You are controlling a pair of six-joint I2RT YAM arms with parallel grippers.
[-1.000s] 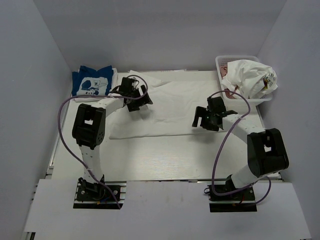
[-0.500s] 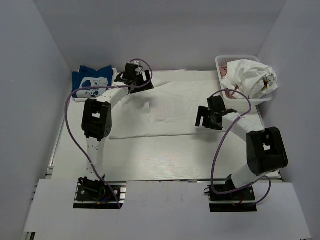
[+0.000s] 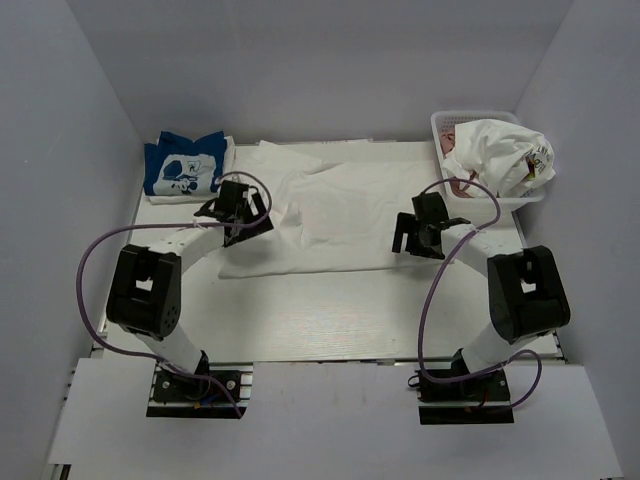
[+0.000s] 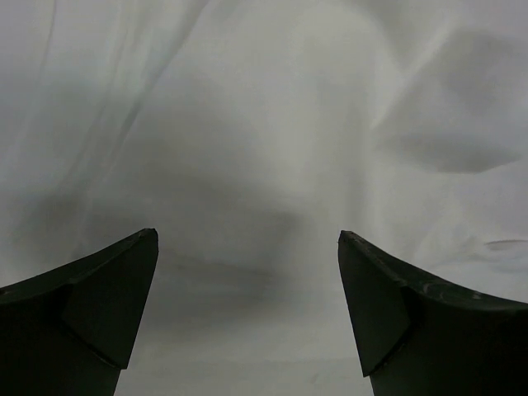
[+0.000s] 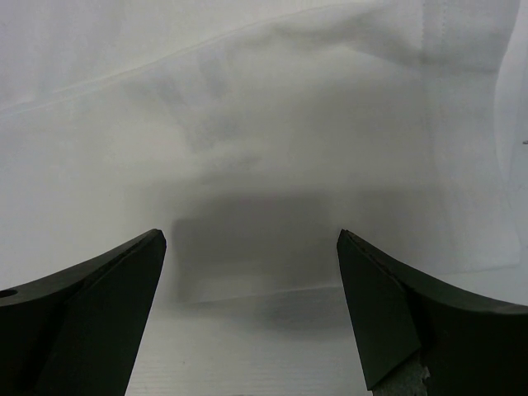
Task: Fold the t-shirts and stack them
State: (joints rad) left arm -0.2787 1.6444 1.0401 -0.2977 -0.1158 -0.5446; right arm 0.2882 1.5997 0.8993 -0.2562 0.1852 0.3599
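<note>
A white t-shirt [image 3: 345,210] lies spread over the middle of the table, wrinkled at its back left. My left gripper [image 3: 250,222] hovers open over its left part; in the left wrist view the left gripper [image 4: 247,239] has only white cloth [image 4: 264,124] below and nothing between its fingers. My right gripper [image 3: 404,240] is open above the shirt's near right edge; in the right wrist view the right gripper [image 5: 252,239] sits over the hem [image 5: 264,289]. A folded blue t-shirt [image 3: 183,166] with a white graphic lies at the back left.
A white lattice basket [image 3: 440,122] at the back right holds a bunched white t-shirt [image 3: 500,150] and a bit of pink cloth [image 3: 449,140]. Grey walls close in the table on the left, back and right. Purple cables loop off both arms.
My left arm reached to the shirt's back left corner, then swung back toward the near left; it is now over the shirt's left side. The right gripper barely moved.
</note>
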